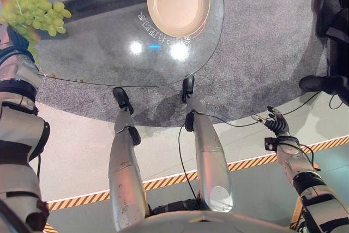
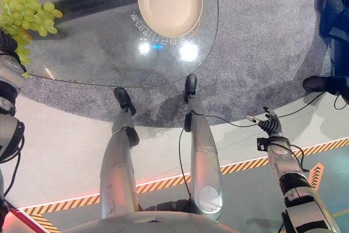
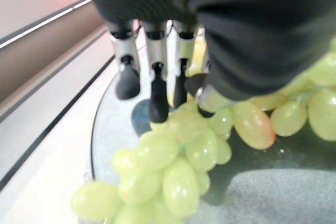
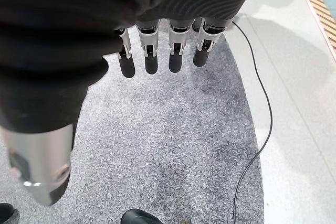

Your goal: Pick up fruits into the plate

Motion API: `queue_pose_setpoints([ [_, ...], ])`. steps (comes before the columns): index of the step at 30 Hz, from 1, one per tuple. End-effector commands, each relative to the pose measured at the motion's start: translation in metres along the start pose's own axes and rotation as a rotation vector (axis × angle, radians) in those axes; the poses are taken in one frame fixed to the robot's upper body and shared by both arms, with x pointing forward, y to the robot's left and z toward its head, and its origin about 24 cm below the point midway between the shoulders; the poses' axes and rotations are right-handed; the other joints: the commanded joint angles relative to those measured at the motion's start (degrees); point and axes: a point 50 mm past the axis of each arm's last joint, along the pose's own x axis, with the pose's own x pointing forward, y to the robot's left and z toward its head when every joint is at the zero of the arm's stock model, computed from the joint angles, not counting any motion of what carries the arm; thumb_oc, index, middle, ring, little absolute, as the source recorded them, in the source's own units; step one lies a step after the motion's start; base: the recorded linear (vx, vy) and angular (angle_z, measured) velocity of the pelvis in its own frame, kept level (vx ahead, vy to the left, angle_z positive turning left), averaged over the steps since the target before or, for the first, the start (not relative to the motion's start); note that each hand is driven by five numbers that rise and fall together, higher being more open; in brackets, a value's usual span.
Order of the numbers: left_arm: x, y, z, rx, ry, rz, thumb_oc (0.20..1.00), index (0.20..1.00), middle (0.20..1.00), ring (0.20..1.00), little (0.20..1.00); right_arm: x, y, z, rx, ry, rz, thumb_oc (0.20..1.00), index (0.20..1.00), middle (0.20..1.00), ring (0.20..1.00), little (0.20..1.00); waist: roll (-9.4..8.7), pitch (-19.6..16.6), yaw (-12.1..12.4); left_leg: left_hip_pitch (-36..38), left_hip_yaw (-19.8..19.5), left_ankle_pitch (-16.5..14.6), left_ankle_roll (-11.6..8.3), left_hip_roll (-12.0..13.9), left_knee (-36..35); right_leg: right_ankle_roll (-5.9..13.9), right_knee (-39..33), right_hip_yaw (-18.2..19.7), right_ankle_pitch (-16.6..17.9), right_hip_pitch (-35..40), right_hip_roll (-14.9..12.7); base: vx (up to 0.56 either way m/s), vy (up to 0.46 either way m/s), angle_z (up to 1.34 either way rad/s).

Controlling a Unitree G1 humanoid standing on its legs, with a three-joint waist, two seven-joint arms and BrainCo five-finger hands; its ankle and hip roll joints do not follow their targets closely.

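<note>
Left hand: I see my left hand (image 3: 157, 72) at the bunch of pale green grapes (image 1: 35, 10) on the round glass-topped desk (image 1: 103, 53). In its wrist view the silver fingers (image 3: 157, 85) hang down fairly straight, dark tips at the top of the bunch, thumb tip close against a grape. I read it as partly closed, still closing at the fruit and not wrapped round it, though the dark ribbed cover hides part of the contact.

Right hand: my right hand (image 1: 277, 122) hangs well away from the desk, low on my right above the pale floor (image 1: 82, 151). Its wrist view shows the fingers (image 4: 151, 59) straight in a row, thumb apart, holding nothing.

Grapes: they lie on the glass at the desk's left edge. One grape near the thumb has a reddish blush (image 3: 253, 124).

Plate: a round cream-coloured plate (image 1: 178, 1) sits at the far side of the desk, well apart from the grapes. I see no fruit in it.

Floor: speckled grey carpet (image 1: 262, 53) lies under the desk, and a yellow-and-black striped tape line (image 1: 163, 180) crosses the pale floor nearer to me.

Bystander: a person's dark shoe (image 1: 316, 84) and dark trouser leg stand on the carpet at the far right.
</note>
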Motion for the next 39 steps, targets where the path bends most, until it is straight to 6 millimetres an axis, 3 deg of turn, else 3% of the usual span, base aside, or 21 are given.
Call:
queue_pose_setpoints([
  [1, -0.012, -0.044, -0.022, 0.014, 0.039, -0.170, 0.200, 0.200, 0.200, 0.200, 0.200, -0.002, -0.032, -0.001, -0.020, 0.005, -0.066, 1.000, 1.000, 1.000, 1.000, 1.000, 1.62, -0.2, -1.9, -3.9, 1.0, -10.1, 1.11, -4.4, 9.1, -0.07, 4.2, -0.5, -5.9, 0.1, 4.9, 0.00, 0.000, 0.00],
  [6, -0.013, -0.042, -0.010, -0.067, -0.030, -0.102, 0.200, 0.200, 0.200, 0.200, 0.200, -0.002, -0.028, 0.002, -0.017, -0.006, -0.050, 1.000, 1.000, 1.000, 1.000, 1.000, 1.39, -0.2, -1.7, -3.3, 1.1, -10.0, 1.17, -4.4, 8.8, -0.15, 4.1, -0.5, -6.0, 0.7, 5.2, 0.00, 0.000, 0.00],
  [17, -0.013, -0.016, 0.029, -0.225, -0.226, 0.065, 0.200, 0.200, 0.200, 0.200, 0.200, -0.006, -0.017, -0.002, -0.006, -0.007, -0.015, 1.000, 1.000, 1.000, 1.000, 1.000, 0.24, -0.2, -1.9, -1.7, 1.5, -9.9, 0.99, -4.0, 7.8, -0.08, 3.1, -0.6, -5.7, 2.2, 5.6, 0.00, -0.019, 0.00],
  [32, -0.033, -0.009, 0.100, -0.323, -0.469, 0.068, 0.200, 0.200, 0.200, 0.200, 0.200, -0.011, 0.006, -0.009, 0.001, -0.007, 0.015, 1.000, 1.000, 1.000, 1.000, 1.000, -0.23, -0.2, -2.8, 0.1, 2.9, -10.4, 0.88, -3.3, 7.4, 0.27, 2.1, -0.9, -5.3, 3.6, 5.3, 0.00, -0.016, 0.01],
  [39, -0.040, -0.010, 0.117, -0.333, -0.522, 0.055, 0.200, 0.200, 0.200, 0.200, 0.200, -0.012, 0.013, -0.008, 0.005, -0.011, 0.022, 1.000, 1.000, 1.000, 1.000, 1.000, -0.27, -0.2, -3.1, 0.7, 3.3, -10.5, 0.85, -3.2, 7.1, 0.39, 1.5, -0.8, -5.0, 4.0, 5.3, 0.00, 0.000, 0.00],
])
